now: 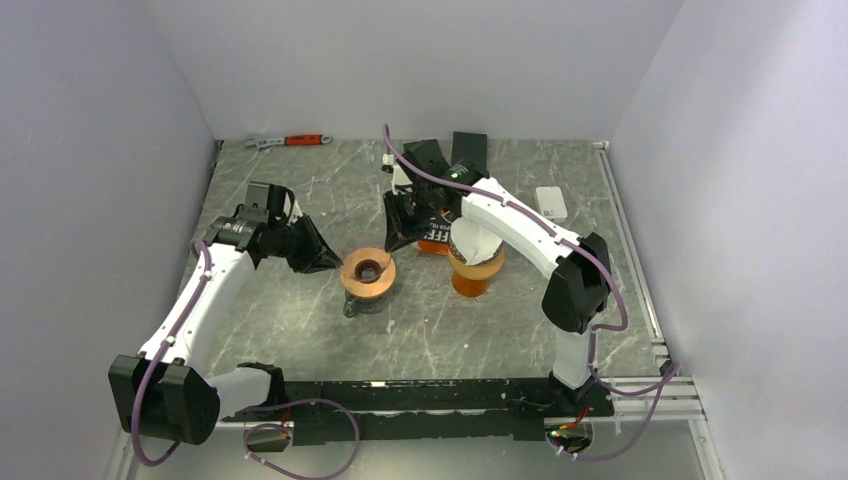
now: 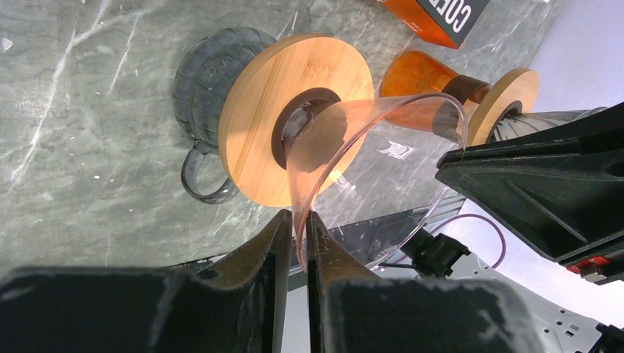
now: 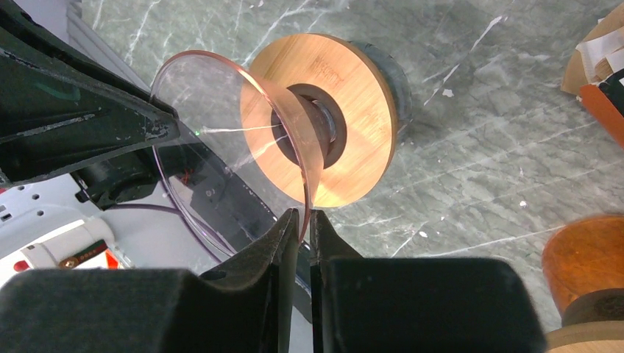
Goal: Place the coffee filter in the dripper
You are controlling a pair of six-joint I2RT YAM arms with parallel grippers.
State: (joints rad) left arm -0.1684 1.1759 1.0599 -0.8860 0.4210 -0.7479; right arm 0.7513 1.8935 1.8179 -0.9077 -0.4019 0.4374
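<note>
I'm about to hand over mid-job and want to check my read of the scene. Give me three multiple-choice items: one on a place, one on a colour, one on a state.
1. Where does the red-handled wrench lie?
A. at the far edge of the table, left of centre
B. inside an orange box
C. beside the right arm's base

2. What colour is the collar round the dripper?
A. blue
B. light wood
C. white

3. How does the left pincer stand?
A. wide open above bare stone
B. shut on the dripper's clear rim
C. shut on the wrench

Key: A, the top view shows it by the back wall; B, both wrist views show a bamboo-like ring; B, its fingers pinch the rim.
</note>
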